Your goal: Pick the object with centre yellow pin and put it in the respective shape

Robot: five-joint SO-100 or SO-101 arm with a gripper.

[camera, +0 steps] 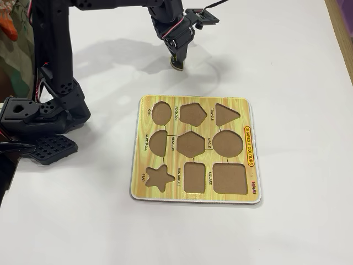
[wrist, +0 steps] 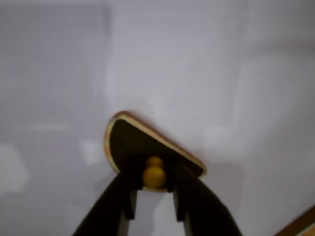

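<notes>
A dark, half-round piece [wrist: 129, 142] with a pale wooden edge lies under my gripper [wrist: 154, 173] in the wrist view. Its yellow pin [wrist: 154, 177] sits between the two black fingers, which are shut on it. In the fixed view the gripper [camera: 177, 61] points down behind the board, with the small piece [camera: 177, 67] at its tip, at or just above the white table. The yellow shape board [camera: 144, 165] lies in the middle, all its cut-outs empty, with the semicircle hole [camera: 157, 142] at middle left.
The arm's black base [camera: 41, 118] stands at the left of the fixed view. A wooden table edge [camera: 343, 25] runs along the right; a brown edge [wrist: 301, 225] also shows at the wrist view's lower right corner.
</notes>
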